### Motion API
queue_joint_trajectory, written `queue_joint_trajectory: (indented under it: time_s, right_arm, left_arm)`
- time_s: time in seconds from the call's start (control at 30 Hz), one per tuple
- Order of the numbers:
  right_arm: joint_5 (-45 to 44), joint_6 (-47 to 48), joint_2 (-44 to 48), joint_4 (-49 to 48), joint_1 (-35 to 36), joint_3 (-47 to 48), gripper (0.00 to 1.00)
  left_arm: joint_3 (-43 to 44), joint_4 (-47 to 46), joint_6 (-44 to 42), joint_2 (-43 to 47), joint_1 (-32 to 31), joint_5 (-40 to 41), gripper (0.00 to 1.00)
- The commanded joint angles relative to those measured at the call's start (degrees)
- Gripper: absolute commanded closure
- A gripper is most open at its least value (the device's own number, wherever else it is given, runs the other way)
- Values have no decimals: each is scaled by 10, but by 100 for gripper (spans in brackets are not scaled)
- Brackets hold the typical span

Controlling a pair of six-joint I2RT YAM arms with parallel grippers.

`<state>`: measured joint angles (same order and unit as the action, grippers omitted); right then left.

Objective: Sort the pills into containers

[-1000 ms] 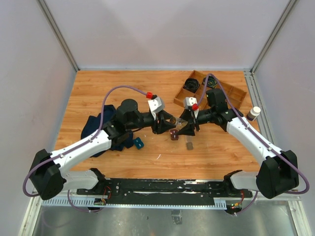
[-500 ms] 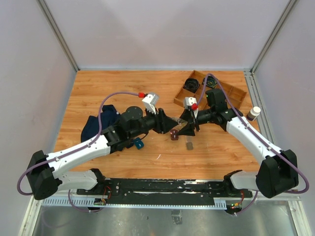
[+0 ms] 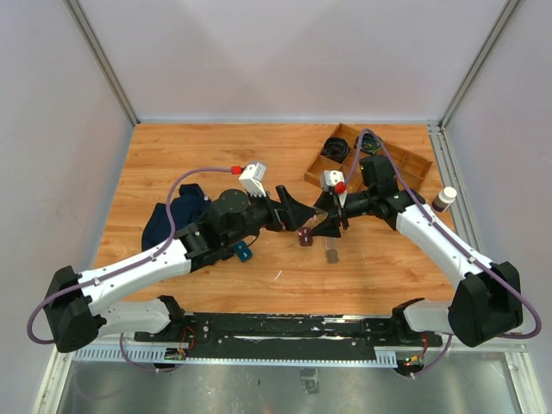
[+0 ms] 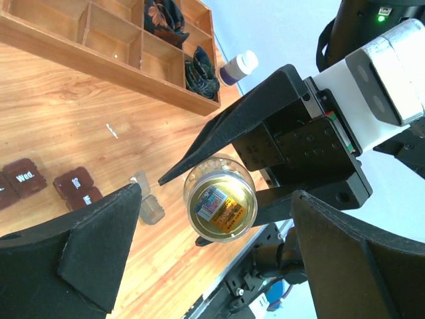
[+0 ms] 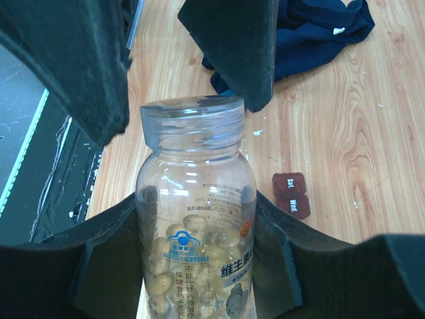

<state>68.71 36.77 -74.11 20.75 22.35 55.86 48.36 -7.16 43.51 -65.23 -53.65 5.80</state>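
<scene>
A clear pill bottle (image 5: pixel 198 226) holding yellow pills (image 5: pixel 189 249), its clear cap (image 5: pixel 192 119) on, is held off the table with my right gripper (image 5: pixel 199 266) shut on its body. In the top view the right gripper (image 3: pixel 328 222) points left. My left gripper (image 3: pixel 302 210) faces it, open wide. Its fingers (image 4: pixel 99 252) flank the bottle's cap end (image 4: pixel 220 206) without touching. Two dark-brown containers (image 5: pixel 290 193), marked "Sat." and "Wed.", lie on the wood below, seen also as the containers (image 3: pixel 304 235) and the containers (image 4: pixel 78 189).
A wooden divided tray (image 3: pixel 405 159) with dark patterned cloths sits at the back right. A white-capped bottle (image 3: pixel 445 198) stands at the right edge. A dark blue cloth (image 3: pixel 172 220) and a teal piece (image 3: pixel 242 252) lie left. A small clear piece (image 3: pixel 331 255) lies beside the containers.
My left arm has rolled its wrist near the bottle's cap, and its jaws have spread wide. The right arm and bottle have stayed put.
</scene>
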Motion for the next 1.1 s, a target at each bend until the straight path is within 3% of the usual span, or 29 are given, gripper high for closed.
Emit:
queue_joint_trajectory:
  time_s: [0.0,0.23,0.4,0.73,0.87,1.07]
  right_arm:
    - [8,14,3,-13,0,18,99]
    - [8,13,5,-12,-1,18,99]
    - [9,12,6,-13,-2,18,99]
    - [12,12,10,-12,-5,18,99]
    - [13,12,10,-13,-5,18,99]
    - [15,12,10,-13,-5,17,99]
  left_arm:
    - [-15,-25,5,31,0,30,1]
    - [-30,-20,-33,58,0,28,1]
    - [-50,-50,-112,76,0,-21,1]
    - [-112,-125,-415,107,1,-158,1]
    - [-172,-216,-560,121,4,-206,5]
    - [-157,-278,-528,97,81,-328,4]
